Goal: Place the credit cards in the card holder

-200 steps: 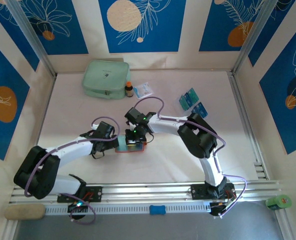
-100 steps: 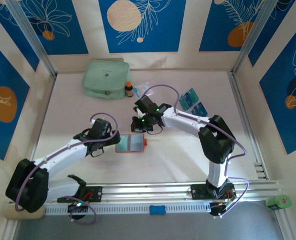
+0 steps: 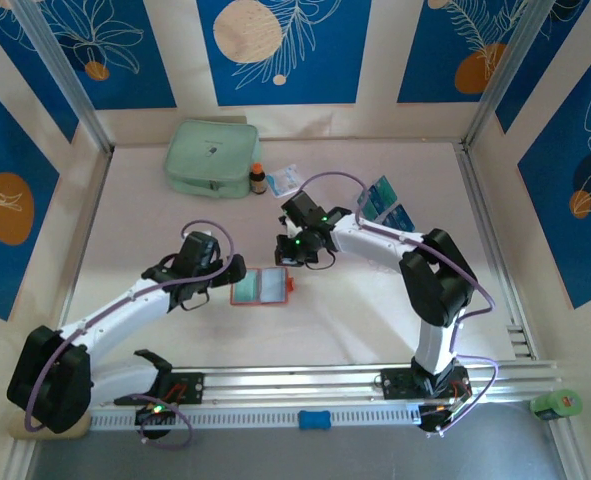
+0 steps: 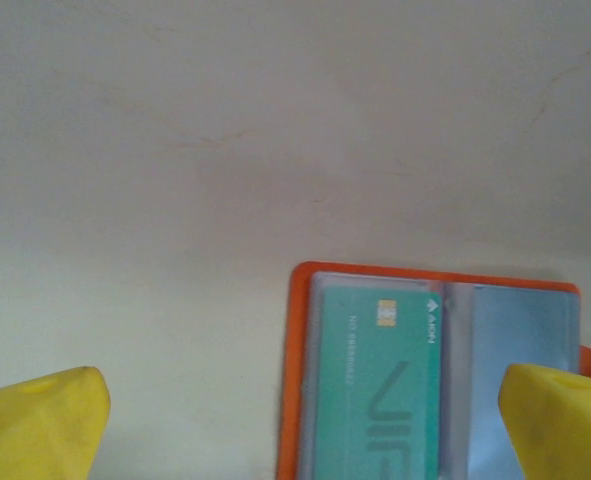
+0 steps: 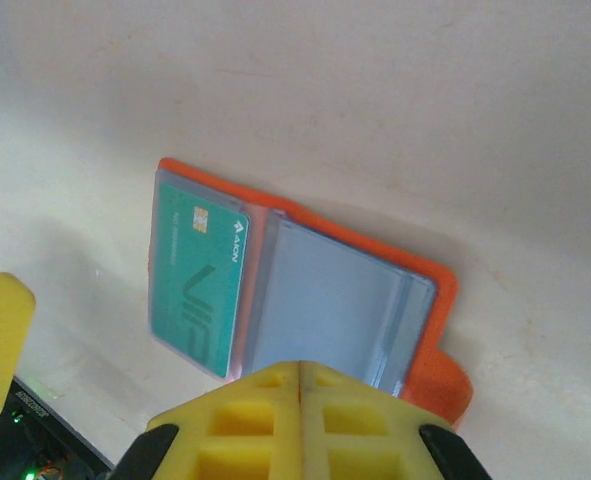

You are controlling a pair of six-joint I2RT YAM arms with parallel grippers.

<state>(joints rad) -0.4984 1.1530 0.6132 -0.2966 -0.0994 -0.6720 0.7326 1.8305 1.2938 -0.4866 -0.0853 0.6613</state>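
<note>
Right tool (image 3: 295, 252) closed on nothing just above centre, left tool (image 3: 233, 268) spread wide beside the open card holder (image 3: 262, 287) mid-frame, one teal card (image 4: 375, 390) pocketed, other credit cards (image 3: 383, 203) waiting upper right.

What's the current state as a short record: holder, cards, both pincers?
card holder: open flat on the table, clear pockets up
teal card: in the pocket on the left arm's side
other pocket: looks empty
loose cards: on the table, far right, apart from the holder
left pincer: open, holding nothing, at the holder's left edge
right pincer: shut, nothing seen in it, above the holder
</note>
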